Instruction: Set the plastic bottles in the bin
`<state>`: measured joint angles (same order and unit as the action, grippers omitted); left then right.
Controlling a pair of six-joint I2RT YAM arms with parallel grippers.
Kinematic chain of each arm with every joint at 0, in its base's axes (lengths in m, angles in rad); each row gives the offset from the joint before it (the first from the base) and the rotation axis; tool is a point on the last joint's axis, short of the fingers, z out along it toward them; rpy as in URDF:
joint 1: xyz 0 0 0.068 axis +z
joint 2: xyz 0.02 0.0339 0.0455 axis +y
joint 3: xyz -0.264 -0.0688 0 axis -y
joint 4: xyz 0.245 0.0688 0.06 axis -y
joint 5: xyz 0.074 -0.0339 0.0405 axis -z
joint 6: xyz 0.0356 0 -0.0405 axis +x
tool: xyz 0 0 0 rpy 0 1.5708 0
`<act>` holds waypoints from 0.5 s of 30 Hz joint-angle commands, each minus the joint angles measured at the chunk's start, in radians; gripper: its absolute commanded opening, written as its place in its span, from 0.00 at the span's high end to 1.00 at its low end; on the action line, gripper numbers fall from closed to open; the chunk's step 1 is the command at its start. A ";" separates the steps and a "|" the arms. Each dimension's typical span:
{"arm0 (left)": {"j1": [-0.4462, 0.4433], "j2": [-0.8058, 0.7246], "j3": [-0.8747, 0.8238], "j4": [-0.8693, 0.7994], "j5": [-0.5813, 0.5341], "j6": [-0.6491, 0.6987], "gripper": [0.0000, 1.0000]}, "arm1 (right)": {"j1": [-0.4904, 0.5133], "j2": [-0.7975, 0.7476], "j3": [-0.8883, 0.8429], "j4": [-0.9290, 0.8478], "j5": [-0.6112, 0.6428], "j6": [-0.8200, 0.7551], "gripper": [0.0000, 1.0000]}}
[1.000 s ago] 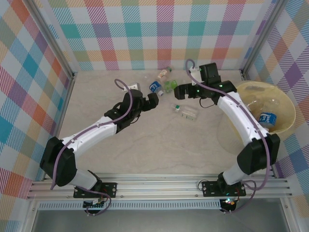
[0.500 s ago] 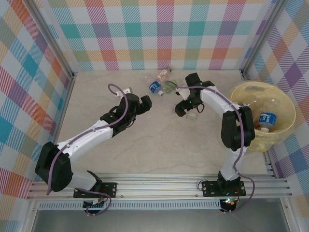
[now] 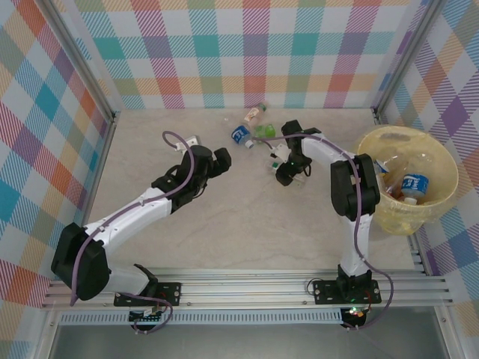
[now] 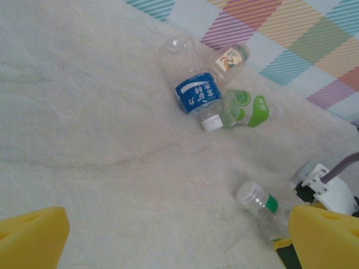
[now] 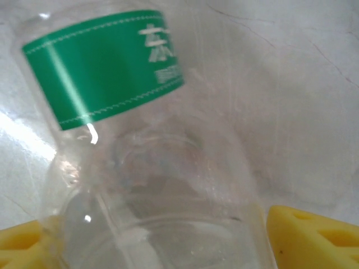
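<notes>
Green-labelled bottle (image 5: 106,67) between right hand (image 5: 168,238) jaws

Right arm has swung in from the far-edge bottles, elbow now folded up next to the bin (image 3: 372,139). Right claw (image 3: 285,174) dropped onto the green-label bottle (image 5: 140,140), one fingertip either side. Left claw (image 3: 219,159) backed off twd the tabletop's left edge, away from the blue-label bottle (image 3: 241,135).

I'm working over a pale, marbled table (image 3: 247,224). Pastel checked walls (image 3: 224,52) stand behind it and on both sides, with slanting metal posts (image 3: 78,60) at its far corners. A ribbed aluminium rail (image 3: 247,288) runs along its near edge.
</notes>
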<state>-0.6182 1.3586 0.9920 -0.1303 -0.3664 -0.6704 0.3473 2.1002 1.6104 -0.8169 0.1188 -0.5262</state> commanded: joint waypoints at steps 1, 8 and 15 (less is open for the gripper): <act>0.009 0.019 0.028 -0.019 0.021 -0.017 0.00 | 0.015 0.018 0.019 0.010 -0.040 0.007 0.29; 0.011 0.019 0.022 0.003 0.028 -0.014 0.00 | 0.019 -0.040 -0.011 0.029 -0.073 0.036 0.49; 0.012 0.024 0.022 0.008 0.035 -0.017 0.00 | 0.019 -0.239 -0.011 0.042 -0.103 0.132 0.56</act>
<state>-0.6178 1.3788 0.9920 -0.1295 -0.3378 -0.6743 0.3607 1.9869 1.5753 -0.7788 0.0586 -0.4549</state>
